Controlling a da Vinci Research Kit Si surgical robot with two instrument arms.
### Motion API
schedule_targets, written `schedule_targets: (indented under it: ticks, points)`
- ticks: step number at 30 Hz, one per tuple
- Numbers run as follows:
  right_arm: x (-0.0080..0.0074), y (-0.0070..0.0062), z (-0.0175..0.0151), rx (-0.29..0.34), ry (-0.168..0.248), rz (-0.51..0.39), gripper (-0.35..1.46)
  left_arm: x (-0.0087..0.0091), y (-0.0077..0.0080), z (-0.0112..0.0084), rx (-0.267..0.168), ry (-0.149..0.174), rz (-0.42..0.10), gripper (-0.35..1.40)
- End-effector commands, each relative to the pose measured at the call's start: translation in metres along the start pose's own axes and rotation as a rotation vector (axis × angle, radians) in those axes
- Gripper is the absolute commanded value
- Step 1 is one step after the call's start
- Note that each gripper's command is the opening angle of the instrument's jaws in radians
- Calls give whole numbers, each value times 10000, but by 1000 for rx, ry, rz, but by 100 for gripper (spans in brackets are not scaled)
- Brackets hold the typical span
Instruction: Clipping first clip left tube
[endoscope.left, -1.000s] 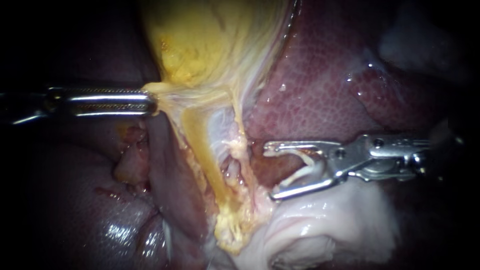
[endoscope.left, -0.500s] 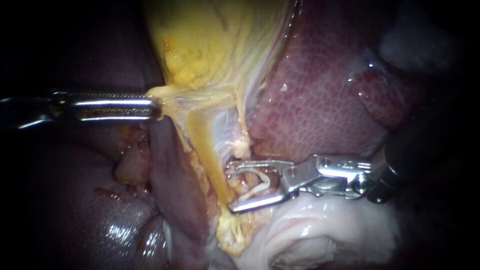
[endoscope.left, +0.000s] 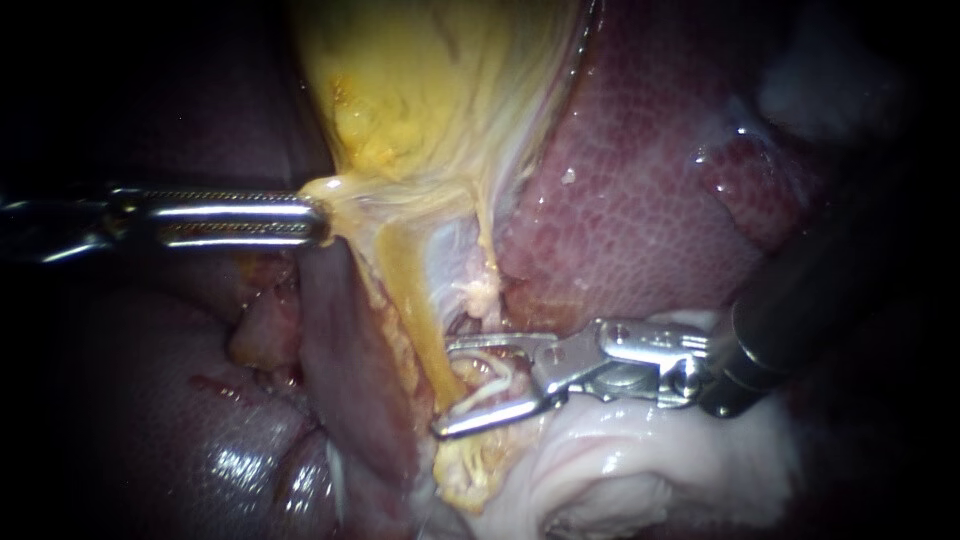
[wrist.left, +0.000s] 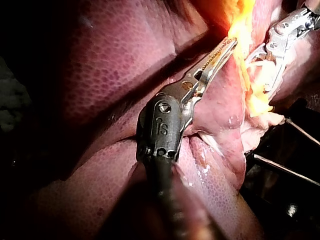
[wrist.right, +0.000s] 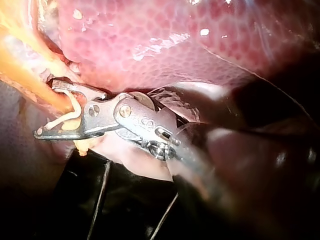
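Observation:
The yellow gallbladder (endoscope.left: 430, 90) hangs at the top of the endoscope view. My left instrument (endoscope.left: 312, 218) is shut on its lower edge and holds it taut. From there a yellow tube (endoscope.left: 408, 290), the left one, runs down beside a pale strand (endoscope.left: 470, 285). My right instrument (endoscope.left: 445, 388) carries a white clip (endoscope.left: 497, 384) held between both jaws, which stand wide apart and straddle the lower part of the yellow tube. The right wrist view shows the same: the jaws (wrist.right: 46, 107), the clip (wrist.right: 70, 116) and the tube (wrist.right: 30, 80) entering the gap.
Red liver (endoscope.left: 640, 200) lies behind and right of the tubes. Pale fatty tissue (endoscope.left: 640, 460) sits under my right instrument. A dark wet lobe (endoscope.left: 200, 430) fills the lower left. Thin wires (wrist.right: 102, 195) run under the tissue in the right wrist view.
My right instrument has moved left and slightly down, from clear of the tubes to astride the yellow tube. My left instrument has kept its hold, barely shifting.

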Motion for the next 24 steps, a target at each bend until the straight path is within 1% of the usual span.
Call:
schedule_targets:
  ticks: [1, 6, 10, 16, 20, 24]
  points:
    - [0, -3, 1, 10, -3, 1, 60, 1, 3, 1, 3, 0, 0, -35]
    - [-4, -13, 8, 51, -14, 18, 59, 5, 18, 4, 4, 0, 0, -35]
    - [-7, -16, 15, 69, -20, 28, 58, 7, 25, 11, 2, -1, 0, -35]
    - [-13, -13, 30, 82, -26, 40, 58, 10, 26, 29, 5, -5, 1, -35]
    - [-13, -10, 39, 84, -30, 38, 58, 15, 23, 40, 13, 4, 4, -35]
    - [-14, -5, 44, 83, -27, 43, 58, 19, 21, 46, 19, 9, 7, -35]
